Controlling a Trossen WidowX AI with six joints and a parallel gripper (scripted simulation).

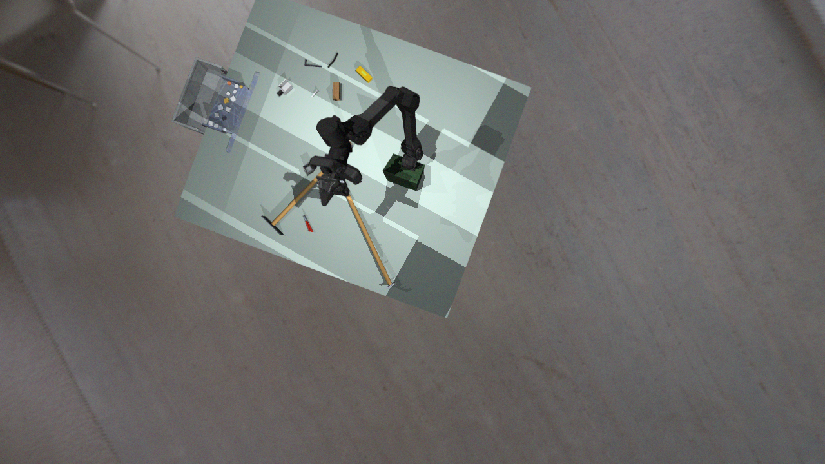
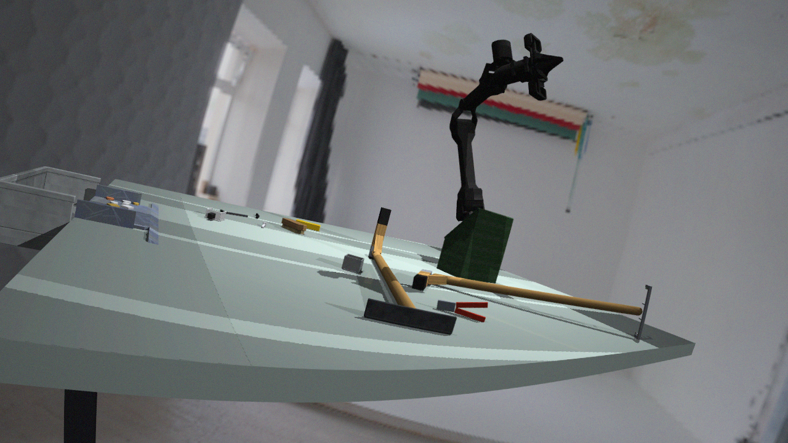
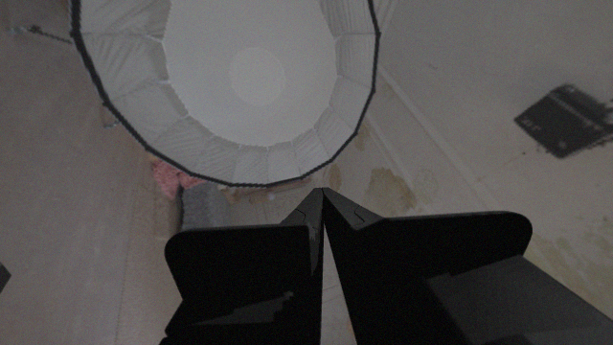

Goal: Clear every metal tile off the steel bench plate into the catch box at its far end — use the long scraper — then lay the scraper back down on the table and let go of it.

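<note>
My gripper (image 1: 325,202) (image 2: 561,58) (image 3: 321,195) is shut and empty, high above the table and pointing away from it. One long wooden-handled tool (image 1: 294,202) (image 2: 393,280) with a wide flat black blade lies on the table. A second long wooden-handled tool (image 1: 369,241) (image 2: 512,288) ends in a thin toothed metal bar. In the top view the arm hides the grip ends of both. Several small tiles (image 1: 225,100) (image 2: 126,204), white, orange and dark, lie on the bluish steel plate (image 1: 231,143) (image 2: 104,214). The grey catch box (image 1: 185,90) (image 2: 34,211) adjoins its far end.
The arm stands at a green block (image 1: 401,175) (image 2: 478,247). Red-handled pliers (image 1: 308,223) (image 2: 470,304) lie between the tools. A grey block (image 2: 352,263), a brown block (image 1: 336,91) (image 2: 293,224), a yellow block (image 1: 363,73) and a white-and-black item (image 1: 285,87) (image 2: 217,215) also lie there.
</note>
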